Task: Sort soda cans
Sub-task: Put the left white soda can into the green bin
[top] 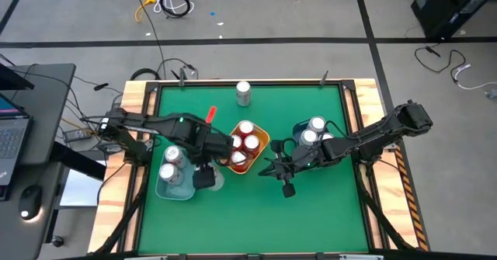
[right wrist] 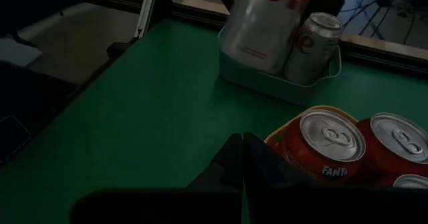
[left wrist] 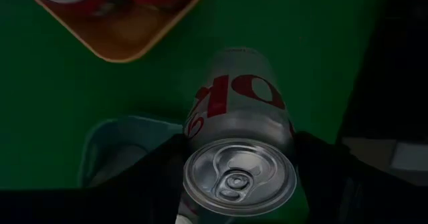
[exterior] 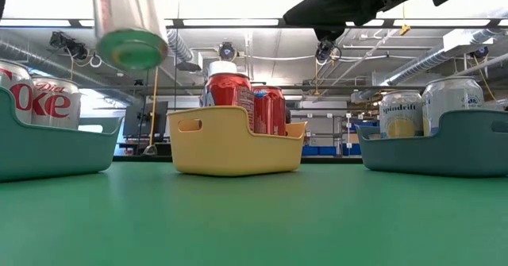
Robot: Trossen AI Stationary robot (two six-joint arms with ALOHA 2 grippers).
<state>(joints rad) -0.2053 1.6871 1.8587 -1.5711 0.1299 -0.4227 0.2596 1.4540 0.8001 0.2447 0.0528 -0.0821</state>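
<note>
- High view: open green table [top: 248, 213] toward the near edge; left gripper [top: 205, 176] sits between the left blue bin [top: 175, 188] and yellow bin [top: 250, 148]; right gripper [top: 286, 184] closed, holding nothing, beside the right blue bin [top: 299, 128]; lone can [top: 243, 93] near the far edge.
- Low view: silver can [exterior: 127, 20] held off the table, tilted.
- Left wrist view: fingers [left wrist: 157, 177] clamp a silver Diet Coke can [left wrist: 237, 144], over the table between the blue and yellow bins.
- Right wrist view: red Fanta cans [right wrist: 324, 147] in the yellow bin.
</note>
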